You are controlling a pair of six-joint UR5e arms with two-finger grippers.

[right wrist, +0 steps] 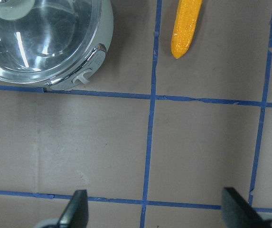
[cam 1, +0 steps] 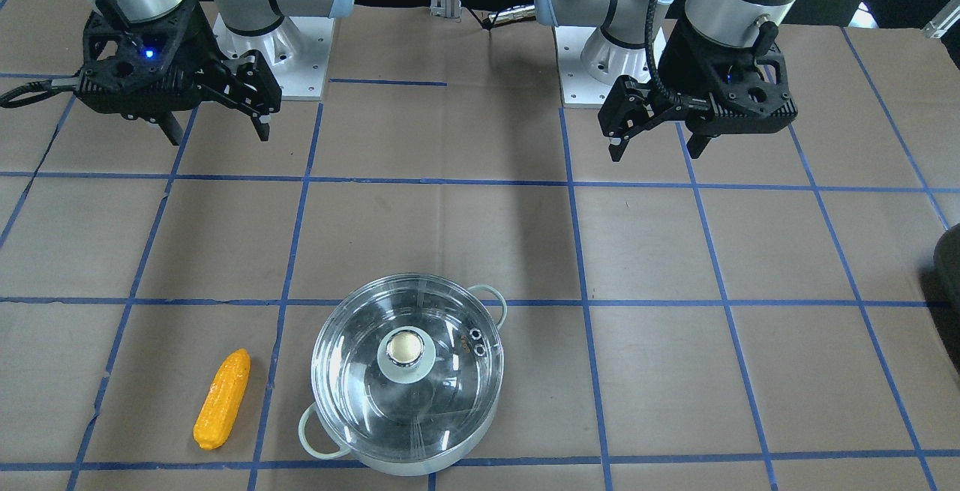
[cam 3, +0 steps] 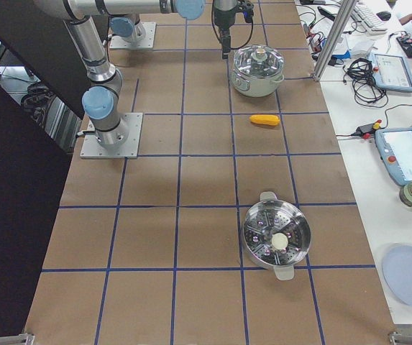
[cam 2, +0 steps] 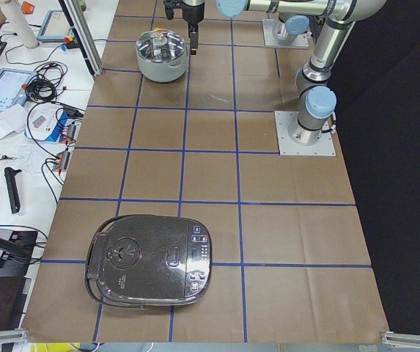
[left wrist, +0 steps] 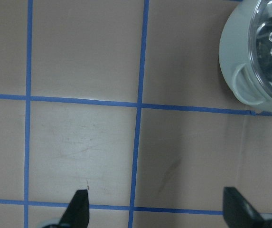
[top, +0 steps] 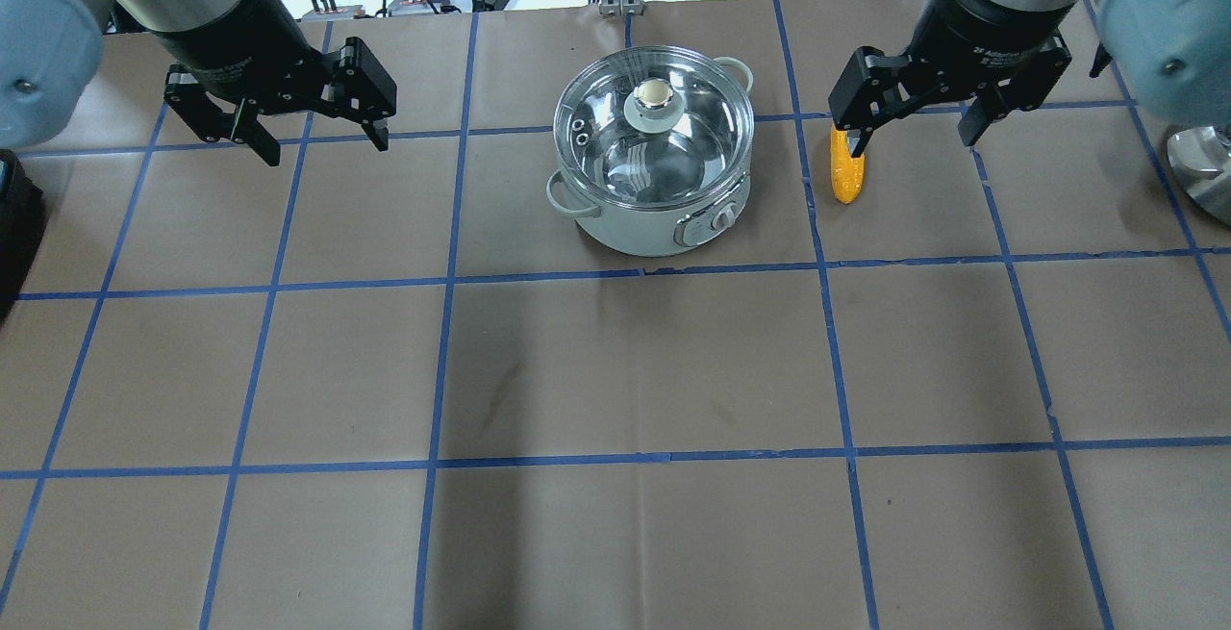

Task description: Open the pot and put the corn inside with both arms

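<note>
The pot stands at the table's far middle, with pale green loop handles and a clear glass lid with a metal knob on it. It also shows in the front view. The yellow-orange corn lies flat on the table on the pot's right, and also shows in the front view and the right wrist view. My left gripper hangs open and empty above the table, left of the pot. My right gripper hangs open and empty, above and just right of the corn.
A black and silver rice cooker sits at the table's left end. A steel steamer pot sits toward the right end. A bench with cables and tablets runs along the far edge. Blue tape lines grid the brown table.
</note>
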